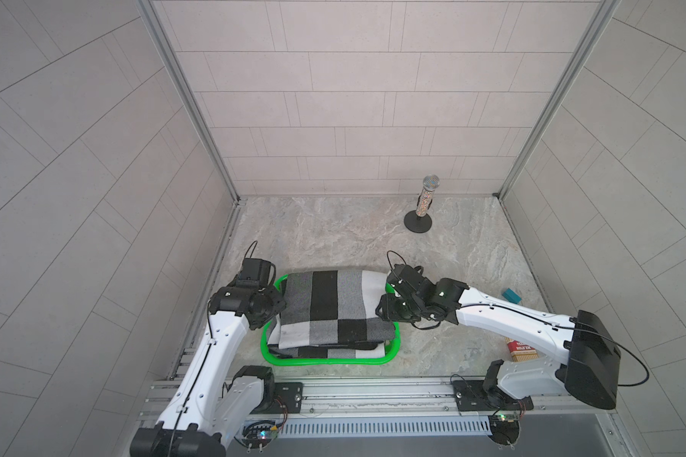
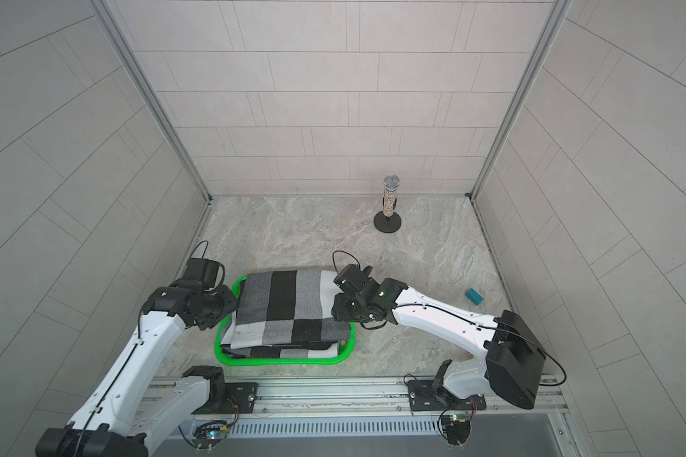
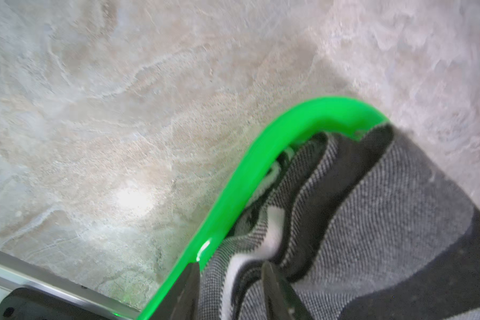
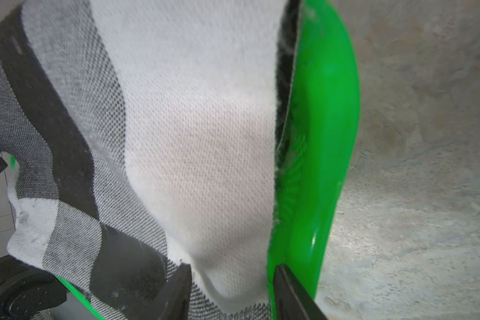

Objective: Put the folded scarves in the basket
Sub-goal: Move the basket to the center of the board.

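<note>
Folded scarf [image 1: 331, 306] lies in the basket [image 1: 329, 361], long axis running between both grippers. Left gripper [image 3: 230, 288] and right gripper [image 4: 230, 291] each straddle a scarf end, jaws parted; whether they pinch cloth is unclear. Neither arm clearly nearer.

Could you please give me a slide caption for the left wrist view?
Folded checked scarf lying in the green basket, left gripper at its edge.

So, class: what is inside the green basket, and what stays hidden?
The folded scarf, checked black, grey and white, fills the basket. Only the green rim and a bit of inner wall show, in the right wrist view. The basket's bottom is covered.
</note>
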Controlling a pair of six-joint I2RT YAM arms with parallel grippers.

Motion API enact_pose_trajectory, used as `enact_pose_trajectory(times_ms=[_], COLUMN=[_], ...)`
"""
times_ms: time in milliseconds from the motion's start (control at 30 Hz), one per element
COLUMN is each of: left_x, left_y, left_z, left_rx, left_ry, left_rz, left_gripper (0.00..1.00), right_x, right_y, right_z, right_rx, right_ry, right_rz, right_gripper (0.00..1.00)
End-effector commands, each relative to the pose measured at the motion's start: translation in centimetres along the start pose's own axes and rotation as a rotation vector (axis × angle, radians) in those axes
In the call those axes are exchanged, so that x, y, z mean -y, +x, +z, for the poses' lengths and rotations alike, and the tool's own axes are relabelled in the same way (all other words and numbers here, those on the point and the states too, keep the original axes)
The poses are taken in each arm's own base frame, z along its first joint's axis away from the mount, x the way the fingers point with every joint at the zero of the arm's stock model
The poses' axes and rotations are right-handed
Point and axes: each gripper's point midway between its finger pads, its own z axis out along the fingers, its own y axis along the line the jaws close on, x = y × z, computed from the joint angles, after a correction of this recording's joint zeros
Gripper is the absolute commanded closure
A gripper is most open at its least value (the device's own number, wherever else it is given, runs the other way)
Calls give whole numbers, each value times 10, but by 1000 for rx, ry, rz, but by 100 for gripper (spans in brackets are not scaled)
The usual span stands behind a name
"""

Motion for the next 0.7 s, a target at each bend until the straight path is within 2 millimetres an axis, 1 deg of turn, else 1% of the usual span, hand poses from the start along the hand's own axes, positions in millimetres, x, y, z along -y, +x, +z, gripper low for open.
enact_pose_trajectory(times_ms=[0,67,167,267,367,500,667], left_x=[-5,-4,-1,3,8,18,28], left_y=[-7,-10,-7,-2,-1,1,4], left_z=[-3,-2,6,12,13,14,17], left_rx=[-15,-17,-45,-69,-74,-110,-143], left_ry=[9,14,28,55,83,131,169], left_rz=[-6,-16,-23,-32,-35,-26,-4], left_gripper=[54,54,54,54,54,54,55], right_x=[22,27,36,47,59,80,94], right_y=[-3,-7,-12,-13,-13,-15,-17], right_z=[3,3,1,1,-1,-10,-23], right_rx=[10,23,39,33,31,56,85], right_ry=[90,101,115,126,141,160,170], right_rz=[14,23,46,63,84,128,162], right_gripper=[47,47,47,47,47,47,46])
